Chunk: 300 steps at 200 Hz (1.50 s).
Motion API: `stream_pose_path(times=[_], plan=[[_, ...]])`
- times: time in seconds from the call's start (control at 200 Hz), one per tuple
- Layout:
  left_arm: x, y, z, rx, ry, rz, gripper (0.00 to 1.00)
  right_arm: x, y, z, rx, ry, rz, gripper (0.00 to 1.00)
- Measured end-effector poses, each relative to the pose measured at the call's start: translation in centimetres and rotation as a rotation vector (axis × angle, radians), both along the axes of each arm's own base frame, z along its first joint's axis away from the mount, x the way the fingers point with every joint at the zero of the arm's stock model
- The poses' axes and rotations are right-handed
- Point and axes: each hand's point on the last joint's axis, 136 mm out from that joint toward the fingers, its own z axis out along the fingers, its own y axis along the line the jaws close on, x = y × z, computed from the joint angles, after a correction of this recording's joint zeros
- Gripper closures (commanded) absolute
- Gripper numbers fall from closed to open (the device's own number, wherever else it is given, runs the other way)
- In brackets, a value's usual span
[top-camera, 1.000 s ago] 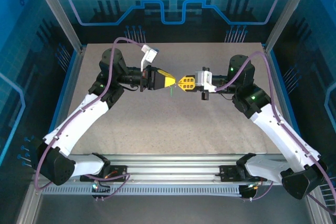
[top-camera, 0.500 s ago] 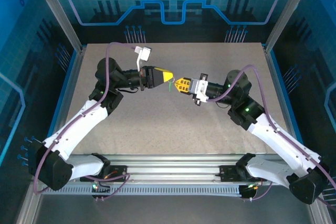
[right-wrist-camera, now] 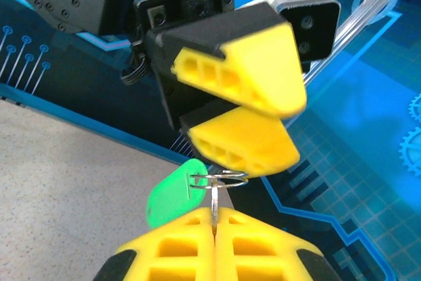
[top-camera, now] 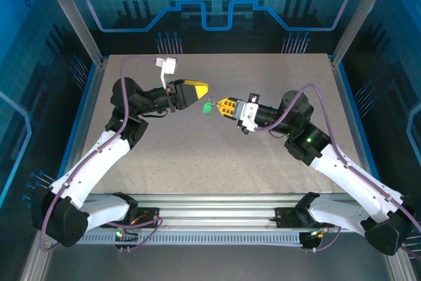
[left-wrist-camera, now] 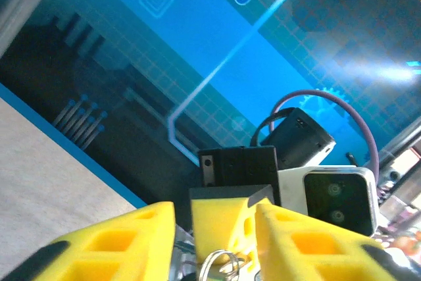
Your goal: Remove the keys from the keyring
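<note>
R hand (right-wrist-camera: 215,218) clamped shut on thin metal of the keyring (right-wrist-camera: 222,177). Green key (right-wrist-camera: 172,197) hangs off ring, mid-air above surface (top-camera: 217,156), betw both hands. L hand (right-wrist-camera: 296,131) part open, empty, just above ring. Next, imo: L shd close on green head, not ring, then work it round the coil w/ R steady. Risk = key slipping
</note>
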Motion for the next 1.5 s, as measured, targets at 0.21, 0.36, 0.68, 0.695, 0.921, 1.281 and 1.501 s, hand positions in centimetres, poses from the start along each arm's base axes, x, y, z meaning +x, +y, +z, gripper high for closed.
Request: stream_pose_path(times=[0.21,0.36,0.68,0.695,0.921,1.281,1.501], plan=[[0.6,1.7,-0.4,0.035,-0.013,0.066,0.44,0.6,-0.4,0.4,-0.033,0.016,0.024,1.00],[0.6,1.6,-1.7,0.078,0.006,0.059,0.40,1.2,-0.5,0.7,-0.054,0.038,0.054,1.00],[-0.4,0.6,-2.4,0.092,0.022,-0.062,0.32,0.9,0.2,0.9,-0.079,0.096,0.170,1.00],[-0.4,0.5,-2.4,0.093,0.024,-0.067,0.32,0.8,0.2,0.8,-0.080,0.099,0.176,1.00],[-2.0,-1.2,-2.1,0.098,0.019,-0.176,0.49,0.2,0.5,0.8,-0.089,0.126,0.224,1.00],[-2.9,-1.5,-1.2,0.089,-0.013,-0.224,0.85,-0.1,0.5,0.5,-0.096,0.143,0.239,1.00],[-3.0,-1.5,-1.1,0.085,-0.012,-0.225,1.00,-0.2,0.5,0.5,-0.096,0.144,0.241,1.00]])
